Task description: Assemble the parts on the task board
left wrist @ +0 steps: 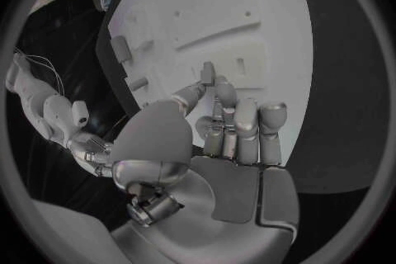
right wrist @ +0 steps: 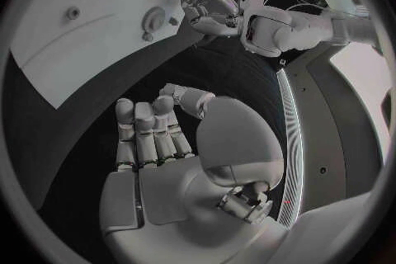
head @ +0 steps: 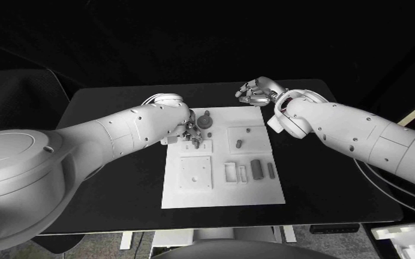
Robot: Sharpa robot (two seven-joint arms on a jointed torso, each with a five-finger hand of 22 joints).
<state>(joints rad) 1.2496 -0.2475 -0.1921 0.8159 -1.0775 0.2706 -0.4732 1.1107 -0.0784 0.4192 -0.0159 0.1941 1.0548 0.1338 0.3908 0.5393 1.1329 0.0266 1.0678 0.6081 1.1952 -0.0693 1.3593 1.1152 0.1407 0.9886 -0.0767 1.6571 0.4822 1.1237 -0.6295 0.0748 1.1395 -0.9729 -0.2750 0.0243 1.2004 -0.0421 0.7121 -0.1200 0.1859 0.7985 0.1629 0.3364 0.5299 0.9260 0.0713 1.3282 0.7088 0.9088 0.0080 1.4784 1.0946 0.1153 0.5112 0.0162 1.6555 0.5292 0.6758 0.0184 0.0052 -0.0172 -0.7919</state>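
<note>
On white task board [head: 220, 178], grey parts [head: 256, 167].

Left robot hand [head: 191, 132] over task board [head: 259, 193] slots

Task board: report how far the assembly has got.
Done: hard to tell; on the task board, no part can be confirmed as seated. In hand: the left hand is down at the board's far left area, fingers closed around a small part beside the round-headed part. The right hand hangs curled off the board's far edge, holding nothing. Left: loose grey parts lie near the slots.
</note>
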